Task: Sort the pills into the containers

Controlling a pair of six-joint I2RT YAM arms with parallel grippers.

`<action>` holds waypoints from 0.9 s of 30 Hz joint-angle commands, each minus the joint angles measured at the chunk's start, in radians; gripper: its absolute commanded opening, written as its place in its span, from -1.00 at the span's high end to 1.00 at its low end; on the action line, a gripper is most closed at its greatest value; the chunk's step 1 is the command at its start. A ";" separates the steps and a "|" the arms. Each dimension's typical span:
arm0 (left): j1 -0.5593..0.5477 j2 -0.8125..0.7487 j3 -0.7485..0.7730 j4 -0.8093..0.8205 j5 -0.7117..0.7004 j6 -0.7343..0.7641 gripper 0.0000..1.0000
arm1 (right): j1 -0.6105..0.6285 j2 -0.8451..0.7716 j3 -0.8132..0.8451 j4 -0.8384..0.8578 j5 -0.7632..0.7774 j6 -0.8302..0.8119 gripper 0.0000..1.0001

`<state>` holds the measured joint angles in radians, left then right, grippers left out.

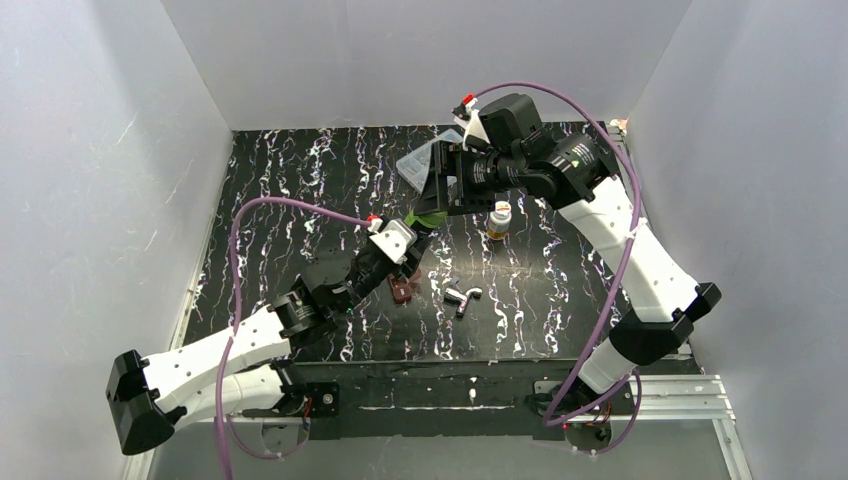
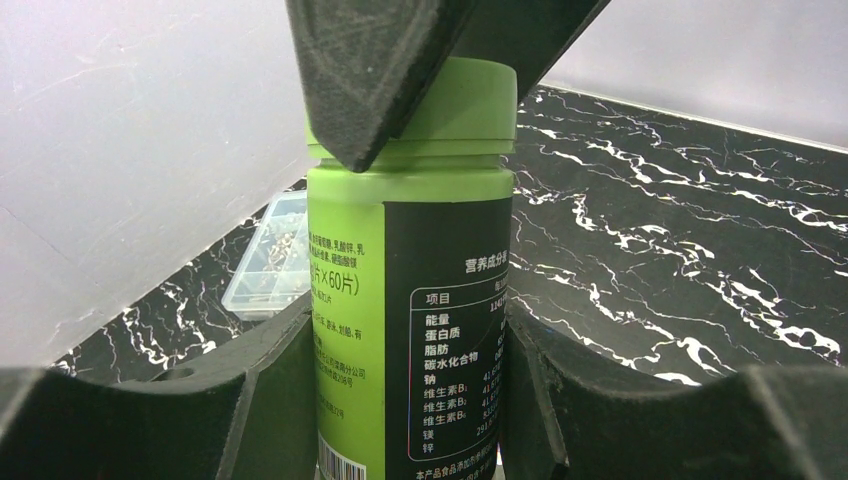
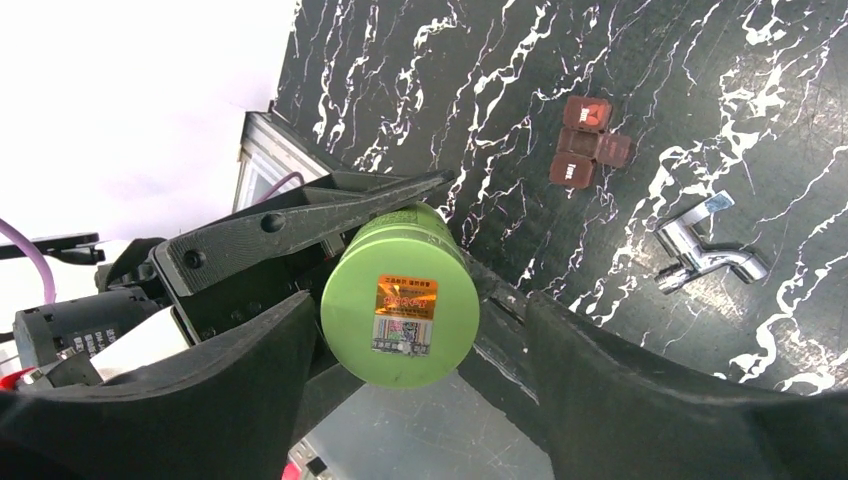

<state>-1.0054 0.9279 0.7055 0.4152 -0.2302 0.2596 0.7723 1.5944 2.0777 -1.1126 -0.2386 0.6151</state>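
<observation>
Left gripper (image 2: 405, 330) is right up close, jaws clamped on the body of the round green plastic bottle with the dark label (image 2: 350, 300), holding it over the middle of the black marbled table (image 1: 300, 180). Right gripper (image 3: 415, 310) sits over its bright green cap (image 3: 400, 300), jaws spread wide and straddling it, with a gap showing on one side. The small amber bottle with a white cap (image 1: 499, 220) stands just right of centre. There's a clear plastic box (image 1: 418, 165) near the far edge too.

Robot lab booth, plain white walls (image 1: 100, 150), black marbled table (image 1: 300, 180)
</observation>
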 commanded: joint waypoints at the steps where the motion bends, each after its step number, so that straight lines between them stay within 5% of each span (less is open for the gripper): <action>1: -0.003 -0.011 -0.001 0.064 -0.028 0.007 1.00 | -0.004 -0.051 -0.009 0.034 -0.008 0.003 -0.56; 15: 0.013 -0.066 -0.024 0.019 0.061 -0.094 1.00 | -0.007 -0.060 -0.005 0.056 -0.037 -0.058 0.40; 27: 0.222 -0.165 -0.042 -0.081 0.531 -0.370 1.00 | -0.044 -0.177 -0.102 0.223 -0.193 -0.207 0.49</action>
<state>-0.8330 0.7975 0.6685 0.3870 0.1711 -0.0071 0.7773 1.5139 1.9888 -0.9928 -0.3939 0.4892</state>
